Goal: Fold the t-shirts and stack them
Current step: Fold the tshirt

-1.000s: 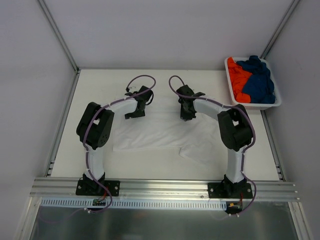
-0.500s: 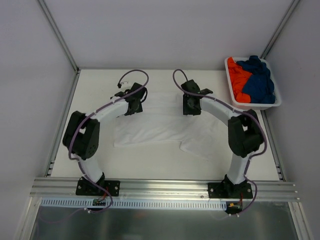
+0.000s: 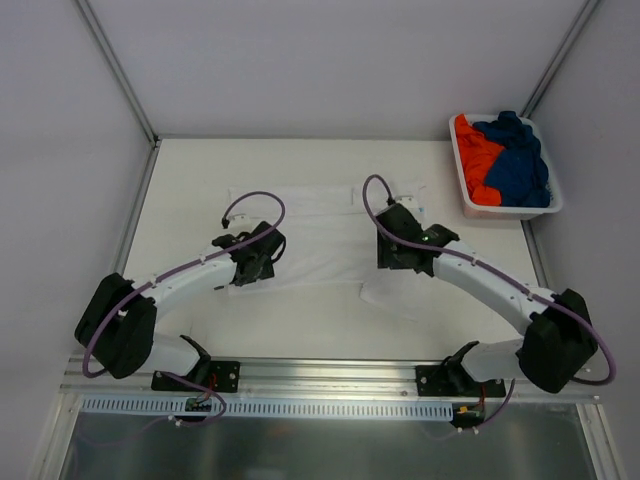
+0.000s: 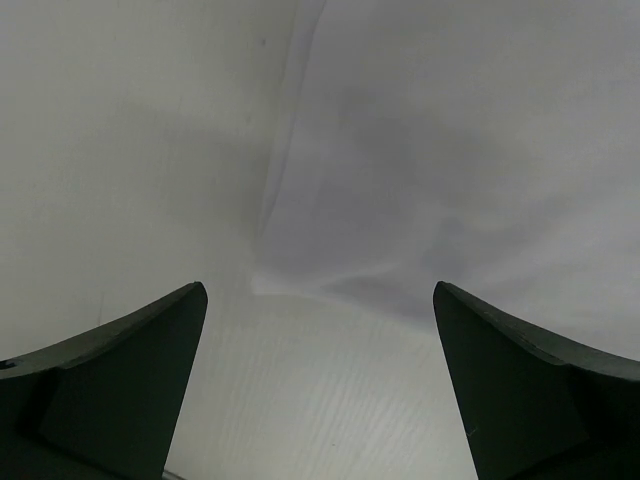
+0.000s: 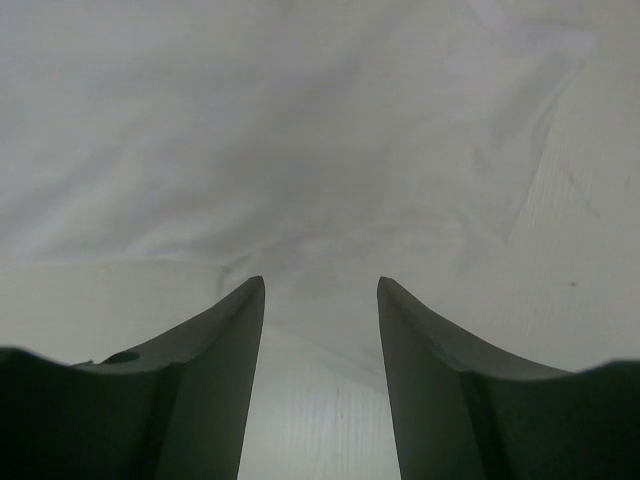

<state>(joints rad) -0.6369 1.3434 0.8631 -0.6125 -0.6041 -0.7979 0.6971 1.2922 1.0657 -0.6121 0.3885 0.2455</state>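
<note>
**White t-shirt flat at desk centre; both hands open and low over its near edge**

The white t-shirt [image 3: 320, 235] lies spread on the desk [image 3: 190, 170], roughly central, its long side running from 9 to 3 o'clock. One flap of it juts out toward 5 o'clock.

The left hand [image 4: 318, 300] sits over the shirt's 8 o'clock corner. Its fingers are spread wide with nothing between them. The left wrist view shows the cloth corner and bare desk below the gap.

The right hand [image 5: 320, 285] is over the near edge at about 4 o'clock of the shirt. Its fingers are apart by a narrower gap and clamp nothing. White cloth and a strip of desk show between them.

The white basket [image 3: 512, 212] stands at the desk's 2 o'clock corner, well apart from both hands. It holds the orange t-shirt [image 3: 472, 150] on its 9 o'clock side and the dark blue t-shirt [image 3: 520, 165], both bunched and unfolded.
</note>
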